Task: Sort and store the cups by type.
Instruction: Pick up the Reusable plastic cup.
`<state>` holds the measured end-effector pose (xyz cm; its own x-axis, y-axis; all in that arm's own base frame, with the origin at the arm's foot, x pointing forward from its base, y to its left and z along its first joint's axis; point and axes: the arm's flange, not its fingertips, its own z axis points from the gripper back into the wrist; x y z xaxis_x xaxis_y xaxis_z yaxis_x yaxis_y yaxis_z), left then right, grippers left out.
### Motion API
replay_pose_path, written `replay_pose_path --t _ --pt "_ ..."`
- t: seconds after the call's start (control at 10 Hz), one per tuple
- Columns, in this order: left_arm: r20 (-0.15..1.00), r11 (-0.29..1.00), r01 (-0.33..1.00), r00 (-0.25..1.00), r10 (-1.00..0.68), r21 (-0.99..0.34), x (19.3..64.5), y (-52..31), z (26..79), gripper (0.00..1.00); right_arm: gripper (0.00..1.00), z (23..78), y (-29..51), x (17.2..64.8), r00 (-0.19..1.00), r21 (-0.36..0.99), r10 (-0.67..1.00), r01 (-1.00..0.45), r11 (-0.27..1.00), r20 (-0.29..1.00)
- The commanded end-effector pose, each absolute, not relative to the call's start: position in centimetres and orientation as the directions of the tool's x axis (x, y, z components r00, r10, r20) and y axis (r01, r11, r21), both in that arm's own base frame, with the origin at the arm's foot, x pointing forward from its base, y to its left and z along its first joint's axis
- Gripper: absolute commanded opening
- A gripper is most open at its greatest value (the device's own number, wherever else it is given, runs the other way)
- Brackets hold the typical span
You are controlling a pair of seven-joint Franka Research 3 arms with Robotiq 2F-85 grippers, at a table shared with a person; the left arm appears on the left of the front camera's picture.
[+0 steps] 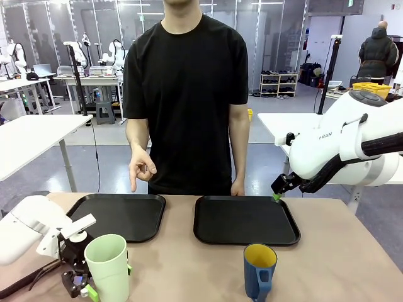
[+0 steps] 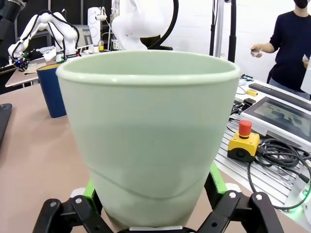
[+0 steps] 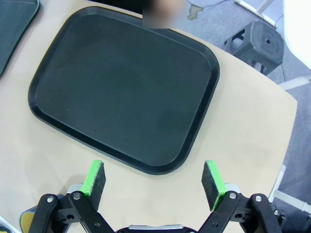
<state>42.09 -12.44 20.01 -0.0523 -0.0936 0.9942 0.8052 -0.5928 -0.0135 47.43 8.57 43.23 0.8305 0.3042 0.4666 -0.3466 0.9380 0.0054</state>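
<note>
tumbler (image 1: 107,267): pale green, smooth, tapered | mug (image 1: 259,272): blue, glossy, handled

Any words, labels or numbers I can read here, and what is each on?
"FRAN", the rest cut off: on the right arm.
Screen beside the table: whatever it shows is too blurred to read.
Tumbler and mug: no print seen.

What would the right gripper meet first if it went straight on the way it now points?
Most likely the right black tray below it: the open right gripper points down at its near rim, with nothing between. Depth is unclear.
</note>
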Motion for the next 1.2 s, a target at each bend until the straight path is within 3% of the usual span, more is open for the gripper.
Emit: replay_pose_path --t 0.0,0.3,0.9,1.1 --pt "0.993 -0.608 0.793 -0.097 -0.06 0.041 41.0 -11.9 18.2 1.0 1.0 43.3 8.4 47.5 0.83 0.012 0.303 -0.349 0.937 0.469" --pt "0.995 -0.612 0.789 -0.096 -0.038 0.053 41.0 -12.2 18.1 1.0 1.0 43.3 8.4 47.5 0.83 0.012 0.303 -0.349 0.937 0.469" --pt "0.992 -0.582 0.813 -0.093 -0.085 0.026 41.2 -12.5 18.1 0.4 1.0 43.3 8.4 47.5 0.83 0.012 0.303 -0.349 0.937 0.469" --pt "0.99 -0.477 0.878 -0.094 -0.105 0.033 41.6 -10.9 19.3 0.4 1.0 43.3 8.4 47.5 0.83 0.012 0.303 -0.349 0.937 0.469"
